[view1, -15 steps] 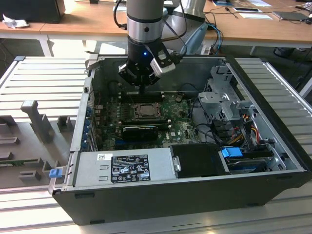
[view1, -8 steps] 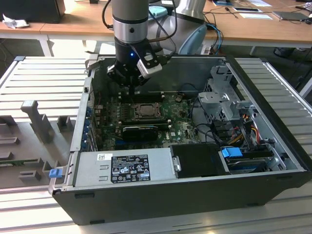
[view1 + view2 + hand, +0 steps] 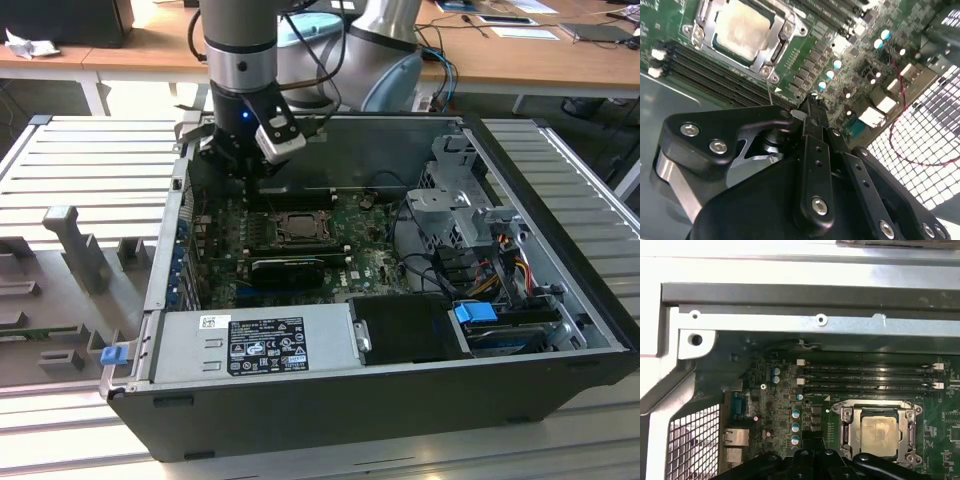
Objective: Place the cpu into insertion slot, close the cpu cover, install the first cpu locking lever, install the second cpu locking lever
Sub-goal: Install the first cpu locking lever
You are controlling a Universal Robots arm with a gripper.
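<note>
Arm: the single arm reaches down into the open computer case [image 3: 400, 410], which lies on a ribbed metal table [image 3: 90, 150].
Gripper: the gripper [image 3: 243, 170] hangs over the rear part of the motherboard [image 3: 370, 265]. In the exterior view it is at about 10 o'clock from the socket.
Hand state: in the second wrist view the fingers [image 3: 815, 150] are drawn together with their tips meeting, and they clasp no object.
Cpu: the cpu [image 3: 298, 227] lies flat in the insertion slot [image 3: 318, 228]. Both wrist views show its dull silver top [image 3: 742, 27] [image 3: 880, 432].
Cpu cover: the cpu cover [image 3: 771, 56] lies flat over the chip and frames it on all four sides, so the chip shows through its window.
Contact: the fingertips are near one corner of the cover but apart from it, touching neither cover nor chip.
Levers: a thin metal rod [image 3: 769, 92] runs from that corner towards the fingertips. Whether either lever is latched cannot be told.
Memory slots: the long dark memory slots [image 3: 865, 377] lie just beside the socket, between it and the case wall.
Expansion card: the long black expansion card [image 3: 290, 265] is at 6 o'clock from the socket in the exterior view.
Power supply: the grey power supply [image 3: 255, 340] is further out at 6 o'clock, against the near wall.
Drive cage: the metal drive cage [image 3: 455, 200] is at about 2 o'clock from the socket.
Capacitors: a row of blue-topped capacitors [image 3: 796, 426] stands between the socket and the rear grille [image 3: 692, 440].
</note>
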